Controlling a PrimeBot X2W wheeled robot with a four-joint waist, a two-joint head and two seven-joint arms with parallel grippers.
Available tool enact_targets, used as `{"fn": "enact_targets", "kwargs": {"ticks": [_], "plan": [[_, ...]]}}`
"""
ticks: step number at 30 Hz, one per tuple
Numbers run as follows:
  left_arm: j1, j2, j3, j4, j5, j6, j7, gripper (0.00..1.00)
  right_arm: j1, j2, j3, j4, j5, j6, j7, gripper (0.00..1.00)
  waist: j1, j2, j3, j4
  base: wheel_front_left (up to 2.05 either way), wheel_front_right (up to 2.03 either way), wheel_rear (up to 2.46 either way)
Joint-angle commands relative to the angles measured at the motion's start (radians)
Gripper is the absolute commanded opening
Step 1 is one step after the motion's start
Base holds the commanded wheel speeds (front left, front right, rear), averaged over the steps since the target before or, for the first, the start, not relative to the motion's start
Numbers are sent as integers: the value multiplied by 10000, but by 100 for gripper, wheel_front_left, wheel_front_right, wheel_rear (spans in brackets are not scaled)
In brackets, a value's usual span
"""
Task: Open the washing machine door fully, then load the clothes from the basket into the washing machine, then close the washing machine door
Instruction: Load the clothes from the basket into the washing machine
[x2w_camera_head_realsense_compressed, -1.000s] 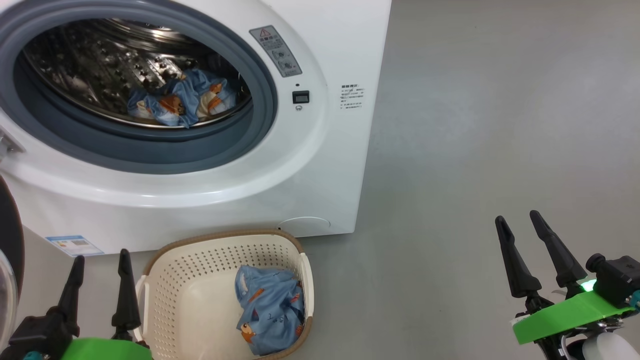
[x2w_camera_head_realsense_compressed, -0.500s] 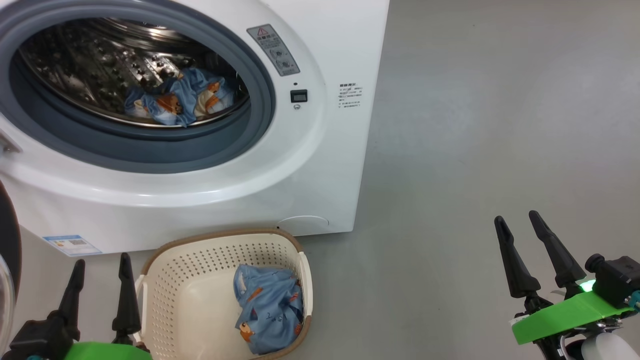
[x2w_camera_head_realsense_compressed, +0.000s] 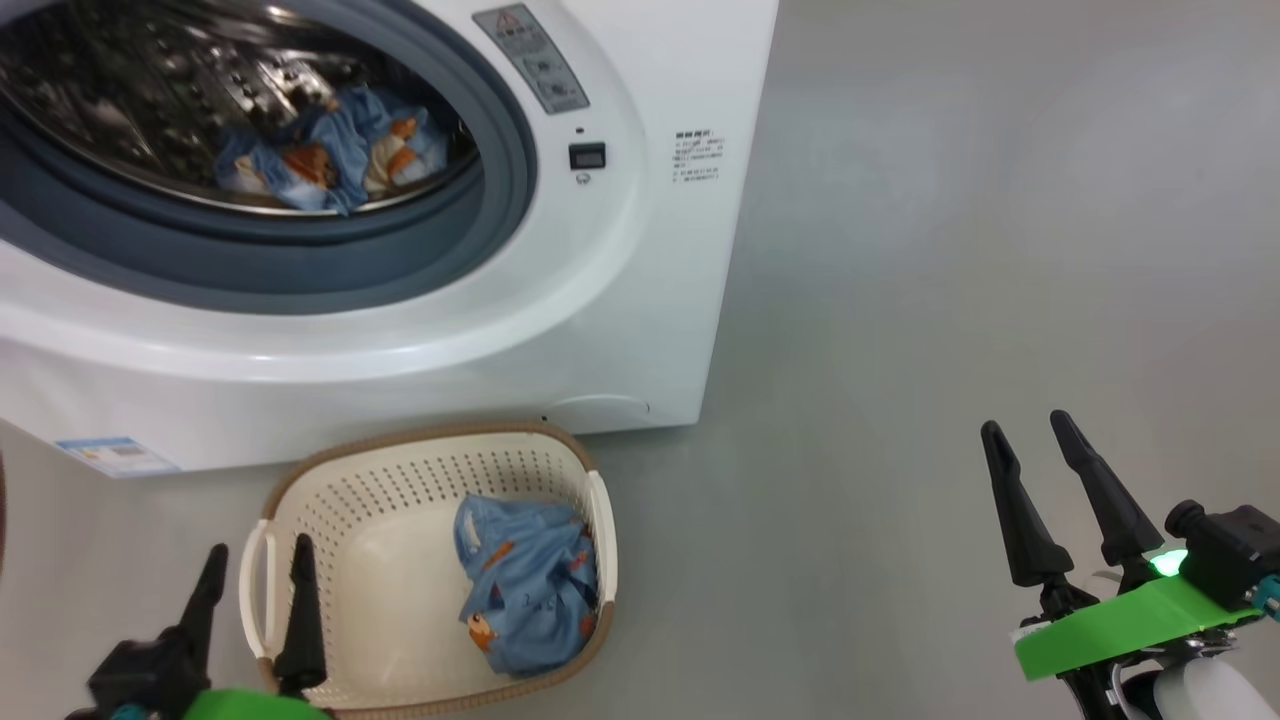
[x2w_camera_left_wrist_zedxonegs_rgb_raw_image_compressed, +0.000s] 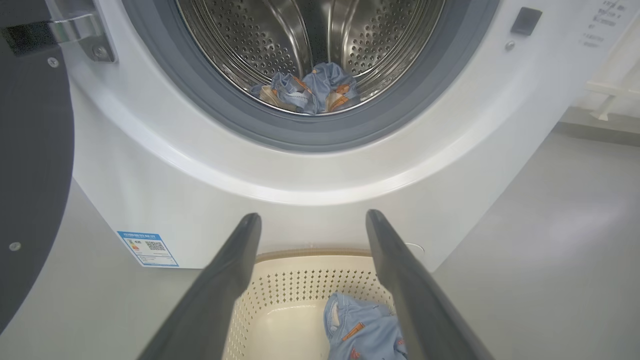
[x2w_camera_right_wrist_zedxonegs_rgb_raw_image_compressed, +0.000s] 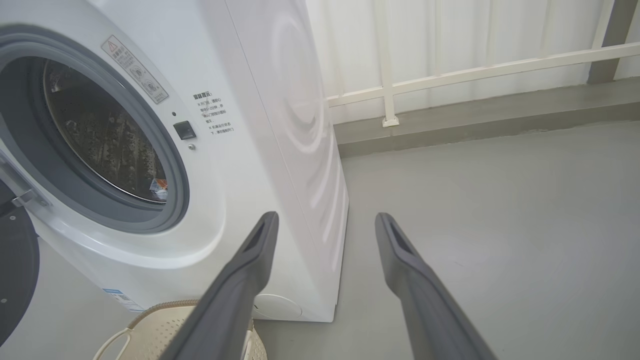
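The white washing machine (x2w_camera_head_realsense_compressed: 640, 300) stands with its drum uncovered. Its black-rimmed door (x2w_camera_left_wrist_zedxonegs_rgb_raw_image_compressed: 30, 165) is swung wide to the left. A bundle of light blue printed clothes (x2w_camera_head_realsense_compressed: 320, 165) lies in the steel drum. More of the clothes (x2w_camera_head_realsense_compressed: 525, 580) lie at the right side of the cream basket (x2w_camera_head_realsense_compressed: 400, 480) on the floor in front of the machine. My left gripper (x2w_camera_head_realsense_compressed: 258, 548) is open and empty above the basket's left rim, its fingers (x2w_camera_left_wrist_zedxonegs_rgb_raw_image_compressed: 225, 285) pointing toward the machine. My right gripper (x2w_camera_head_realsense_compressed: 1024, 425) hangs open and empty over bare floor, far right of the basket.
Grey floor (x2w_camera_head_realsense_compressed: 950, 250) stretches to the right of the machine. A white railing (x2w_camera_right_wrist_zedxonegs_rgb_raw_image_compressed: 450, 75) and a low kerb run along the wall behind it. A blue label sticker (x2w_camera_left_wrist_zedxonegs_rgb_raw_image_compressed: 147, 248) marks the machine's lower left front.
The head camera has tipped down, so the machine sits higher in view. My left gripper has shifted right, from beside the basket to over its left rim. The right gripper has held still.
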Motion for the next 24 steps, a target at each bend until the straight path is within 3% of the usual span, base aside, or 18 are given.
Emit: {"fn": "enact_targets", "kwargs": {"ticks": [1,24], "plan": [[-433,91,106,50,-49,10,-63,100,-353,-74,192,-257,15,75,-80,100,-1,0,442,-65,0,0,0],[-3005,335,-1596,3721,-717,10,-63,100,-2008,565,369,-469,-252,75,-80,100,-1,0,3079,-653,0,0,0]]}}
